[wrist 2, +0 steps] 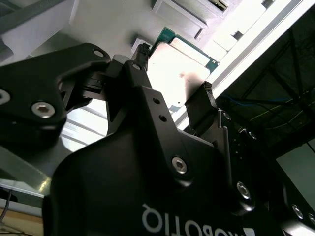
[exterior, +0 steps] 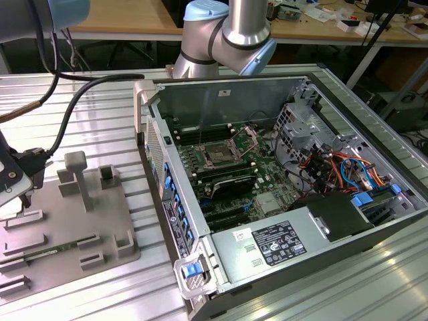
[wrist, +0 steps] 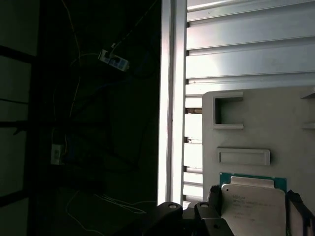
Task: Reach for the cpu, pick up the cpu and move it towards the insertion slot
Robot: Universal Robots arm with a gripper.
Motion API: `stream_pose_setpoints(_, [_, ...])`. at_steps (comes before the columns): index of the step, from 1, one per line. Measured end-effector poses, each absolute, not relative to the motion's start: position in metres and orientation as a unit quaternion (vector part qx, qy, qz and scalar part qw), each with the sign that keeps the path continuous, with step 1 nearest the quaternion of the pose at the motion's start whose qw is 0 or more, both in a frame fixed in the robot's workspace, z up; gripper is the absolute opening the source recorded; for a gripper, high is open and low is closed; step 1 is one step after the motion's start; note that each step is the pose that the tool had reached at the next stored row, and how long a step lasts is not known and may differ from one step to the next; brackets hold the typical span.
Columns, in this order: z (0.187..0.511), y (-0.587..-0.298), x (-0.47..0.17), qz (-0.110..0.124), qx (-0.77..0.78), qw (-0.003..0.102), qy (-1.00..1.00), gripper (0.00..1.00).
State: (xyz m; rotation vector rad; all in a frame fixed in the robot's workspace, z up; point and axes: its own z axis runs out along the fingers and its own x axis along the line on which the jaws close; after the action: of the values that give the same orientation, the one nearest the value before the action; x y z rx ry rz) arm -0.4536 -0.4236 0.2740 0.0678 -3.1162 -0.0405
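Observation:
The cpu (wrist 2: 183,63), a pale silvery square on a green edge, is held above the grey tray (wrist: 256,123) between my two black fingers. In both wrist views one fingertip (wrist 2: 143,53) sits at one side of the chip and the other at the opposite side, both pressed to its edges. My gripper (wrist 2: 174,73) (wrist: 253,197) is shut on the cpu (wrist: 253,212). In the exterior view the gripper (exterior: 23,190) is at the far left, low over the tray (exterior: 67,224). The insertion slot (exterior: 219,154) sits on the green board inside the open computer case, well off to the exterior view's right.
The tray carries raised grey holders, among them a tall post (exterior: 79,175). The case's side wall (exterior: 164,187) stands between the tray and the board. Cables (exterior: 334,170) and a power supply (exterior: 281,244) crowd the case. The arm's base (exterior: 227,33) rises behind.

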Motion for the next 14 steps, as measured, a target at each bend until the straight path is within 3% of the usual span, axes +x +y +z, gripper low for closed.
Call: stream_pose_setpoints(14, [0.2811, -0.4236, -0.4535, -0.013, 0.022, 0.012, -1.0, 0.55])
